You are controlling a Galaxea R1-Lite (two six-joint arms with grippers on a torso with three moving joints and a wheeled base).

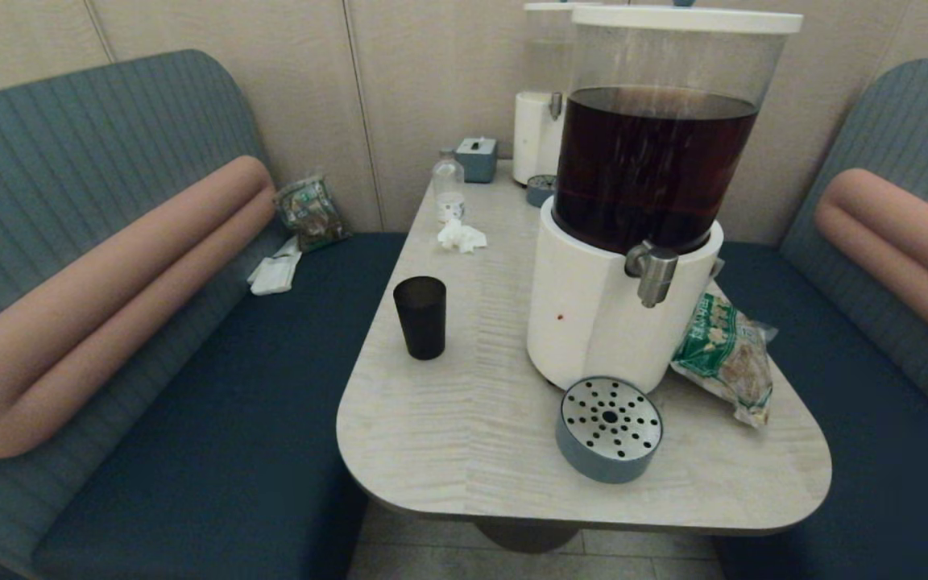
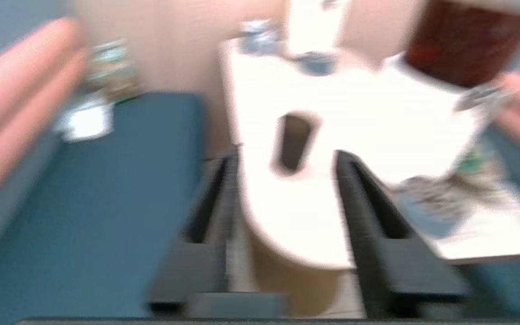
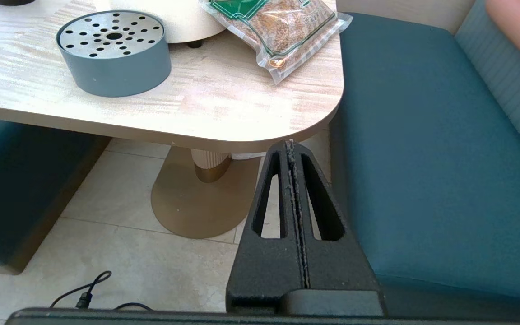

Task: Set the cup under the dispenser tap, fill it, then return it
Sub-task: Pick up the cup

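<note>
The black cup (image 1: 420, 316) stands upright on the left part of the table (image 1: 464, 435), apart from the big dispenser (image 1: 593, 314) with its dark brown drink. The silver dispenser tap (image 1: 652, 274) juts from the white base, with a drip tray beneath it. Neither gripper shows in the head view. In the left wrist view my left gripper (image 2: 287, 158) is open and empty, off the table's near edge, and the cup (image 2: 292, 143) shows far ahead between its fingers (image 2: 359, 203). My right gripper (image 3: 290, 144) is shut on nothing, low beside the table's near right corner.
A round blue-grey drip tray (image 1: 609, 427) sits in front of the dispenser, under the tap. A green snack bag (image 1: 726, 354) lies to its right. A small bottle (image 1: 449, 187), a tissue and a second white dispenser (image 1: 540, 121) stand at the back. Benches flank the table.
</note>
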